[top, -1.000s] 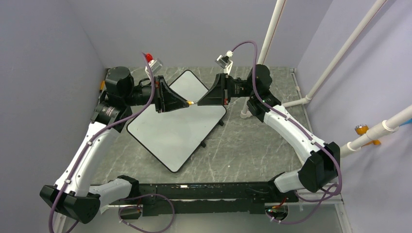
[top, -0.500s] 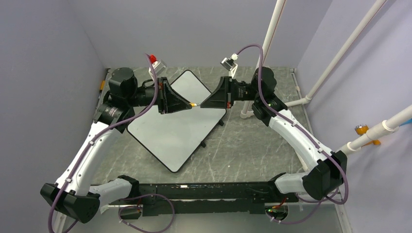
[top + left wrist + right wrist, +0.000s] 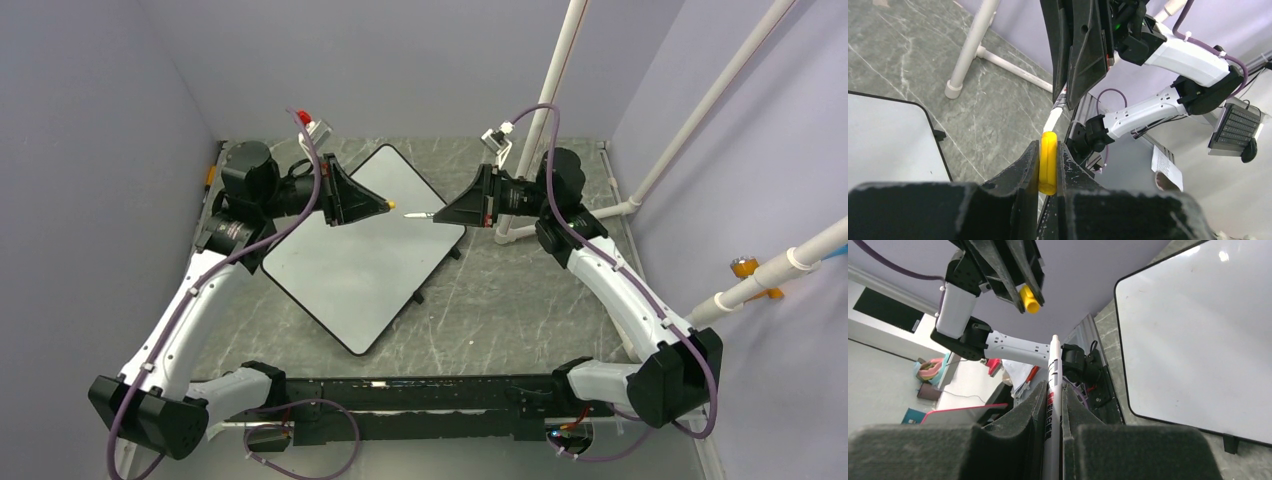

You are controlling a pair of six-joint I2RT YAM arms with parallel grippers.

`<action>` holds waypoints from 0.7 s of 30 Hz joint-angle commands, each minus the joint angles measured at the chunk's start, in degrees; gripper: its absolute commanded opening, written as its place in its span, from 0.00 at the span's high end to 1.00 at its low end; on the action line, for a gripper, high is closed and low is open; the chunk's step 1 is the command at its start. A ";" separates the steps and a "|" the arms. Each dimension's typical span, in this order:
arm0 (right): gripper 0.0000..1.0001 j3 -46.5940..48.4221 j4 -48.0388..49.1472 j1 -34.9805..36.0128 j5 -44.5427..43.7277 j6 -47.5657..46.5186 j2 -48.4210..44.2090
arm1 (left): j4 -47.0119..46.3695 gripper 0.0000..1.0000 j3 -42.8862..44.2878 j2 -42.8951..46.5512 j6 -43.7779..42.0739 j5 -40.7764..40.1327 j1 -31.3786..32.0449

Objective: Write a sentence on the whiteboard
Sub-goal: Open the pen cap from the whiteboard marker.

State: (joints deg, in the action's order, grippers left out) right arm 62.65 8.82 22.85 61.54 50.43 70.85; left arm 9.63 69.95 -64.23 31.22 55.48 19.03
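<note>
The whiteboard lies flat on the table, turned diagonally, its face blank; no sentence shows on it. It also shows in the right wrist view. My left gripper is shut on the yellow marker cap, seen between its fingers in the left wrist view. My right gripper is shut on the white marker body, which points at the cap across a small gap. The marker stands between my right fingers in the right wrist view. Both grippers hover above the board's far part.
White pipe posts stand at the back right, one foot on the table beside the board. A small black clip sticks out at the board's right edge. Pale purple walls close in the left and back.
The cap and marker, joined a second ago, have come apart. My right gripper pulled right with the marker body; my left gripper holds the cap and shifted slightly toward the back.
</note>
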 commanded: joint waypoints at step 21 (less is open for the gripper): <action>1.00 13.88 -36.72 -3.08 -28.92 -21.12 -9.50 | -0.35 1.00 -9.00 -1.80 -7.21 -18.54 13.38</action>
State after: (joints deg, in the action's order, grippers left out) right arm 70.96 -18.57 20.08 47.18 35.70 65.82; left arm 11.92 61.95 -64.51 25.91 41.63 29.15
